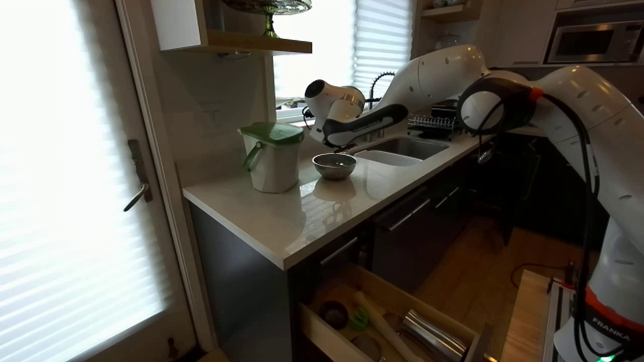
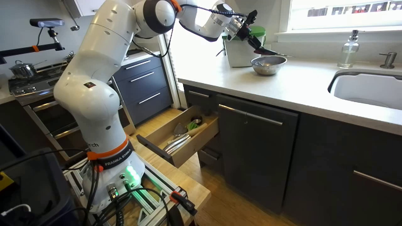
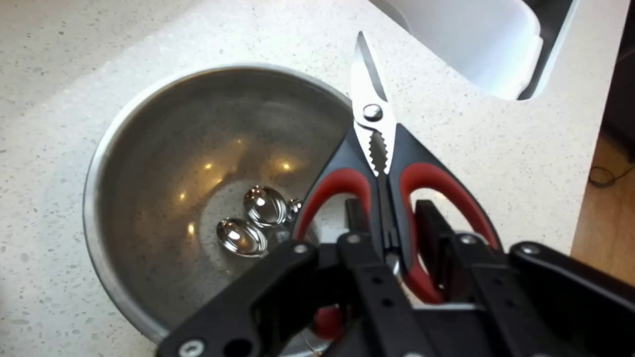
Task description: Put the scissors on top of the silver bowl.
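Note:
The silver bowl [image 1: 334, 170] stands on the counter, with its wall also plain in an exterior view [image 2: 269, 69] and its rim in the wrist view [image 3: 94, 198]. My gripper [image 3: 390, 215] has a finger through each handle loop of the scissors [image 3: 369, 91] and is shut on the two inner handle sides. The blades point away from the gripper. In an exterior view the gripper [image 2: 260, 49] and the scissors [image 2: 276, 53] are just above the bowl; I cannot tell if they touch the rim. In the wrist view the scissors overlap the bowl's right side.
Shiny metal spoon-like pieces [image 3: 265, 204] lie inside the bowl. A white jug with a green lid [image 1: 274, 163] stands beside the bowl. The sink [image 2: 370, 89] with a soap bottle [image 2: 349, 51] is further along the counter. An open drawer [image 2: 180, 138] juts out below.

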Robot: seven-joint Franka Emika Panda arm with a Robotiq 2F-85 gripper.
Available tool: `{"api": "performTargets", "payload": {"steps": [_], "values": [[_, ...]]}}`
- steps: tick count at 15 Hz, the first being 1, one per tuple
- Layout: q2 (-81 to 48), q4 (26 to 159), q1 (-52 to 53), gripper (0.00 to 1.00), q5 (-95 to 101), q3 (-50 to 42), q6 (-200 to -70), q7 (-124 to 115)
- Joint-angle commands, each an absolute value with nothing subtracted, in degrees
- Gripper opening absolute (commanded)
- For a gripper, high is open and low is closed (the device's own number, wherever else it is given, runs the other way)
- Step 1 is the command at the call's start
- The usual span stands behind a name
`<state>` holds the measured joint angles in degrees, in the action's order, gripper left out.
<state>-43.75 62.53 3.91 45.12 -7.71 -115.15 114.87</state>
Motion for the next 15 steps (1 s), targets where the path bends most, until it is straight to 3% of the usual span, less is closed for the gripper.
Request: {"api": "performTargets", "payload": {"steps": [1, 2, 3, 5, 10, 15], "values": [[-48.49, 56.06, 4.48, 0.07, 46.31, -7.49, -110.7, 114.49], [-49.41, 54.92, 4.53, 0.07, 46.06, -7.36, -109.83, 114.8], [-50.2, 53.74, 4.77, 0.54, 45.82, -7.35, -108.16, 115.08], [-51.41, 51.77, 4.93, 0.61, 45.41, -7.09, -106.31, 115.58], [-44.74, 55.23, 6.6, 0.99, 44.37, -6.26, -104.59, 110.92], [-30.15, 67.34, 5.95, 1.0, 39.67, -2.91, -106.96, 109.26]]}}
